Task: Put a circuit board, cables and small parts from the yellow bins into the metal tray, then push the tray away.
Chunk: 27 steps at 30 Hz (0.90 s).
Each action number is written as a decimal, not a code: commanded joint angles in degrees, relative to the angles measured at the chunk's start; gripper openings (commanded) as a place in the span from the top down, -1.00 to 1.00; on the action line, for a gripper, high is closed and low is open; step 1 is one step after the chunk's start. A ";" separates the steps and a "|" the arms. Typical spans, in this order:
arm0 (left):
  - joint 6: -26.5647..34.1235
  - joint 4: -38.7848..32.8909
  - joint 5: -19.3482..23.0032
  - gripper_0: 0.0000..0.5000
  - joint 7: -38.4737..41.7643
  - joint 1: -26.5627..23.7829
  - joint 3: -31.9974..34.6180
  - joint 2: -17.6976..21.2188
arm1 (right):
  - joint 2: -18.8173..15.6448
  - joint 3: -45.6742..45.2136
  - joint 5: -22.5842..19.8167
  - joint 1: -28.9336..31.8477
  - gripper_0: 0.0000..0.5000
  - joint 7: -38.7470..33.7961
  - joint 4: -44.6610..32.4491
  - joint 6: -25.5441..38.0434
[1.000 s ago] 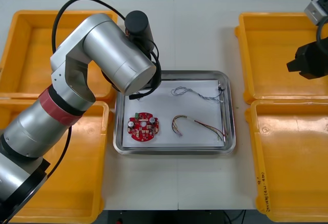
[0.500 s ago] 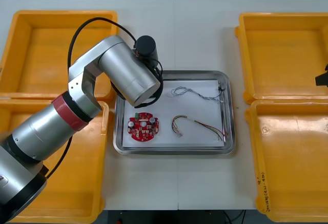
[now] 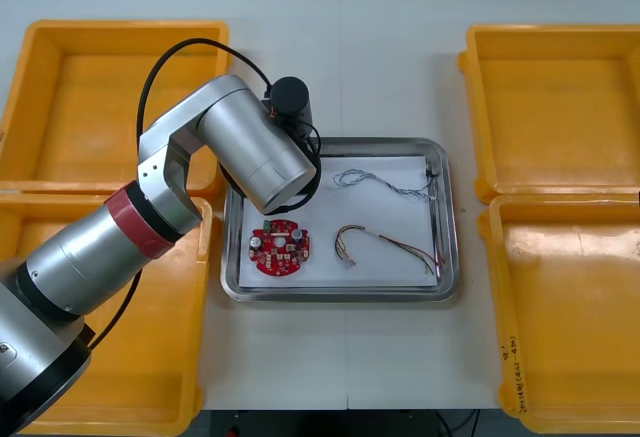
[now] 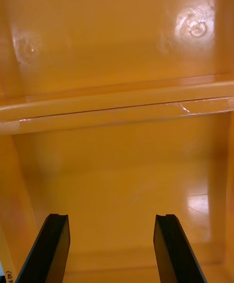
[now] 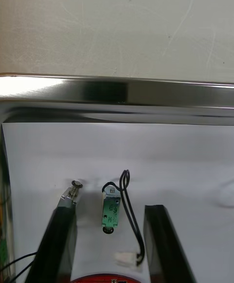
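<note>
- My left gripper (image 5: 112, 205) is down inside the metal tray (image 5: 117, 92), between the red circuit board (image 3: 281, 247) and the tray's far rim. Fingers are spread apart and I've got hold of nothing.
- A small green part (image 5: 111, 213) with a looped black cable (image 5: 129, 217) lies on the white liner in the gap between my fingers, touching neither.
- A small metal part (image 5: 75, 185) sits right at one fingertip. I can't tell if it's touching.
- The tray's in the middle of the surface (image 3: 380, 67), between the yellow bins (image 3: 110, 87).
- Also in the tray: a red and yellow cable (image 3: 385, 244) toward its near right corner and a blue and white cable (image 3: 385, 182) toward its far right.
- My right gripper (image 4: 111, 217) is wide open and empty, above where the two right-side bins' rims meet.
</note>
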 commanded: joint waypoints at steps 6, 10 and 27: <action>-0.92 -0.59 -0.96 -1.00 4.04 0.41 -0.71 -0.14 | -3.05 -3.27 0.46 1.99 -1.00 0.01 2.99 0.18; -0.66 -0.94 -0.88 -1.00 3.95 0.41 -0.01 -0.14 | -3.14 -3.27 0.72 3.13 -1.00 0.27 3.34 0.18; 10.50 -8.41 2.02 -1.00 -2.20 0.14 9.04 0.21 | -3.05 -1.87 -1.04 3.57 -1.00 1.77 5.27 0.18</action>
